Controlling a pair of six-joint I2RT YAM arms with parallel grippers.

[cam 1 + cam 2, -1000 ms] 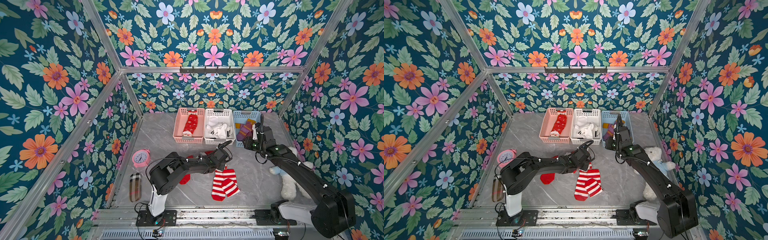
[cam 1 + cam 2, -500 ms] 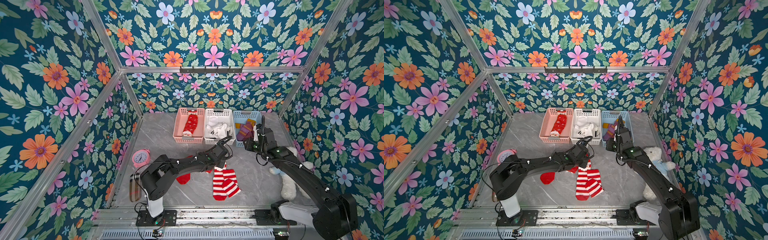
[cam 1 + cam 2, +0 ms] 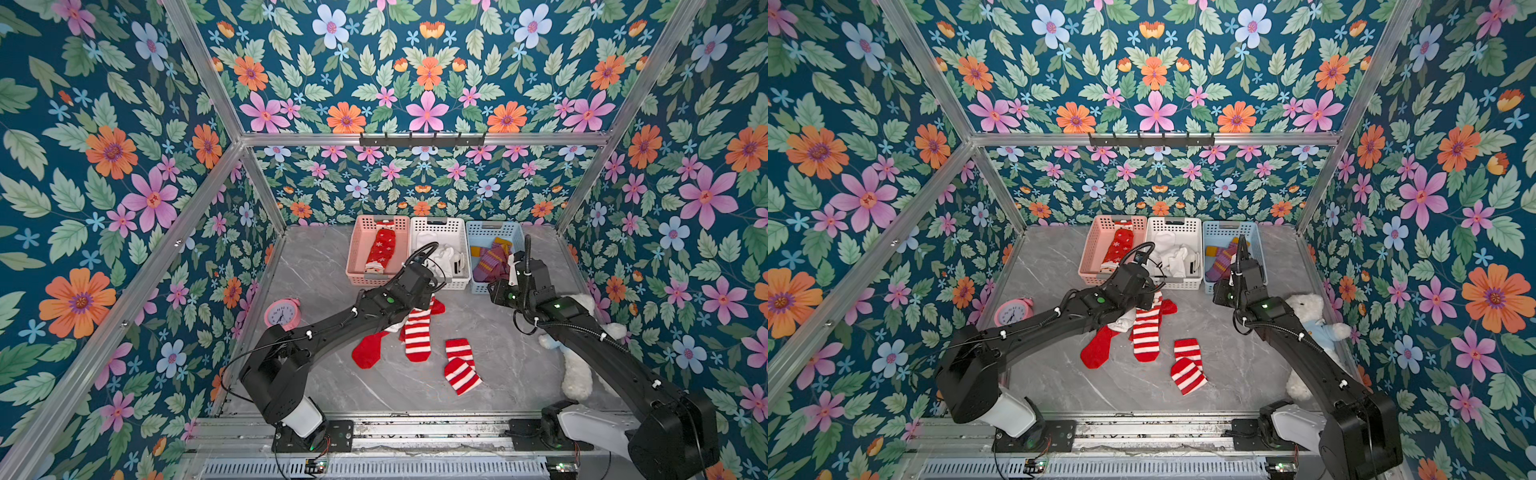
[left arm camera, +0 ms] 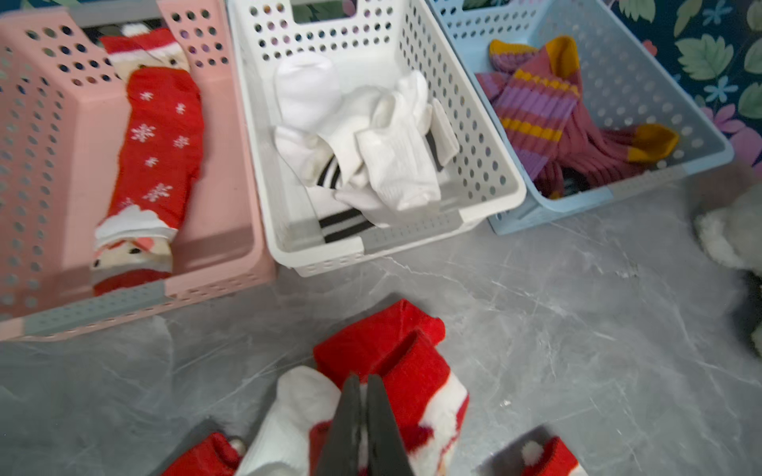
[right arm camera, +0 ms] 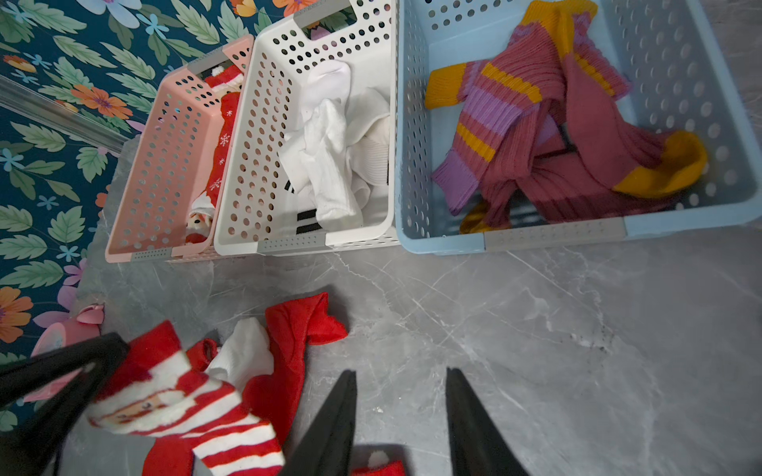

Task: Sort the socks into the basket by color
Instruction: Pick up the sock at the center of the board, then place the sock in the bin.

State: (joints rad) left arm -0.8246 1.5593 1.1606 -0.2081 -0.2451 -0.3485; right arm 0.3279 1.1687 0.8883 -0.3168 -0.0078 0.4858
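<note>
Since a second ago my left arm has stretched toward the pink basket (image 3: pixel 353 249), left tool (image 4: pixel 363 383) clamped on a striped sock (image 3: pixel 417 336) pulled from its mate (image 3: pixel 459 365) on the desk (image 3: pixel 519 361), while the right tool (image 5: pixel 400 373) hangs with jaws apart near the blue basket (image 5: pixel 412 123).

Bright, even light, soft shadows; both top views sharp, left wrist view slightly blurred (edges stretched).

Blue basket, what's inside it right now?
Inside the blue basket lies a tangled heap of maroon-purple striped socks with mustard toes and cuffs. They overlap, so the exact count and anything beneath them stay hidden.
</note>
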